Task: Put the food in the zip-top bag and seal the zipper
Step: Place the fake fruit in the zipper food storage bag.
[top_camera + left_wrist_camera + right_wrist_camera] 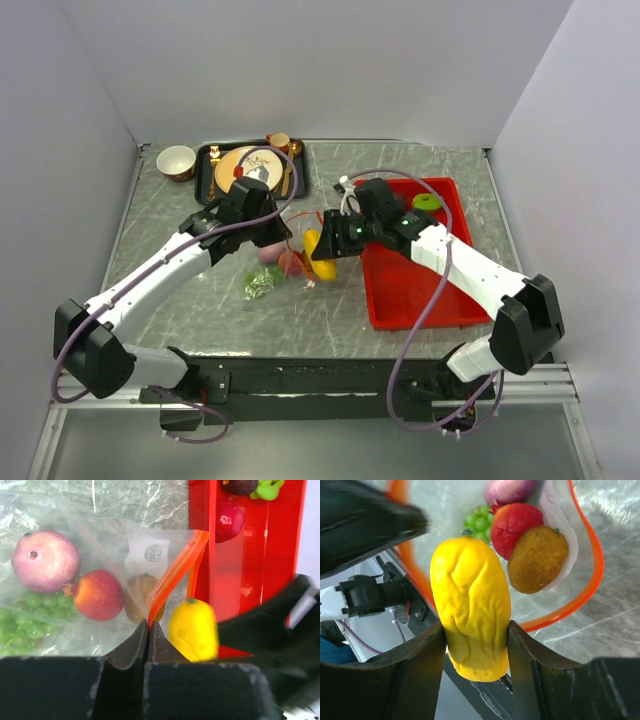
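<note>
Left arm: stretched forward and inward to the middle of the table, wrist tipped down. The left gripper (148, 625) has its jaws pressed tight together on the zipper (175, 577), pinching the orange-red strip.
Right arm: reaching in from the right across the red tray (410, 295), wrist turned toward the left arm. The right gripper (475, 630) is clamped on the yellow piece (470, 615), one finger down each long side, right at the bag's mouth.
Zip-top bag (110, 545): one, lying mid-table between the two grippers. The mouth gapes, and the strip curves in an open loop in the right wrist view.
Food in the bag: four. They are the grape bunch (30, 612), pink-purple piece (45, 560), red piece (97, 594) and brownish-orange piece (140, 597), all seen through the plastic.
Food in the red tray: three. They are the red round one (227, 519), dark purple piece (240, 485) and green piece (267, 487).
Food held up: one, the yellow piece.
Hard to see: the dark purple and green pieces are cut off at the top of the left wrist view. The brownish-orange piece sits partly behind the strip. From above, the arms cover much of the bag, and the clear plastic barely shows.
</note>
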`<state>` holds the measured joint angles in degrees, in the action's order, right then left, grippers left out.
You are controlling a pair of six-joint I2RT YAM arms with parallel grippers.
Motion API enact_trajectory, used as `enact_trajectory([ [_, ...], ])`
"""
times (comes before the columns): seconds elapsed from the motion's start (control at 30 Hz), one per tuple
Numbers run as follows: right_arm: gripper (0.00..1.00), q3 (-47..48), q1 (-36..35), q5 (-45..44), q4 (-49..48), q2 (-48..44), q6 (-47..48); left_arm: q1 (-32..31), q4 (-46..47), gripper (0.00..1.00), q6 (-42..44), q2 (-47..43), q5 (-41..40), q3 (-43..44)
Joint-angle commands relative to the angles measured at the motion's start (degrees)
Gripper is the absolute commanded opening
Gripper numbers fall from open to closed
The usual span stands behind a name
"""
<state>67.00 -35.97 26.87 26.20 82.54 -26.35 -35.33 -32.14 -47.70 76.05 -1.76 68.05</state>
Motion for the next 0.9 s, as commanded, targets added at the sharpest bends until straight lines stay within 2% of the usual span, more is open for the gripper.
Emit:
enact_trajectory([
  [0.0,0.27,1.8,-0.9,-0.4,-3.2,2.5,-1.6,-0.2,2.7,0.01,0.0,-3.8,0.6,0.0],
  [0.2,0.27,8.1,-1.3,-0.3,-2.2,8.9,-5.0,-0.1,4.9,0.01,-0.5,-6.7,1.3,-2.5],
  [0.37,0.27,11.2,-2.4,1.1,-3.2,11.5,-6.4,-0.2,3.1,0.01,-0.1,-6.7,0.2,-2.1],
  [0.47,0.36,12.0,-3.7,0.7,-3.1,12.3,-6.6,-0.2,3.5,0.01,-0.5,-6.7,0.4,-2.2],
  [0.7,0.41,12.0,-5.3,1.1,-4.0,12.7,-7.0,-0.2,3.8,0.01,-0.9,-7.6,-0.8,-2.3],
  [0.8,0.56,11.7,-5.4,0.3,-3.4,12.4,-6.5,-0.2,3.7,0.01,-1.1,-7.8,-1.1,-2.4],
  [0.83,0.66,11.7,-5.4,-0.1,-3.2,12.1,-6.3,-0.2,3.8,0.01,-1.1,-8.0,-1.2,-2.4],
  [0.87,0.68,11.4,-5.4,-0.3,-3.1,11.7,-6.3,-0.2,3.6,0.01,-1.1,-8.3,-1.6,-2.4],
])
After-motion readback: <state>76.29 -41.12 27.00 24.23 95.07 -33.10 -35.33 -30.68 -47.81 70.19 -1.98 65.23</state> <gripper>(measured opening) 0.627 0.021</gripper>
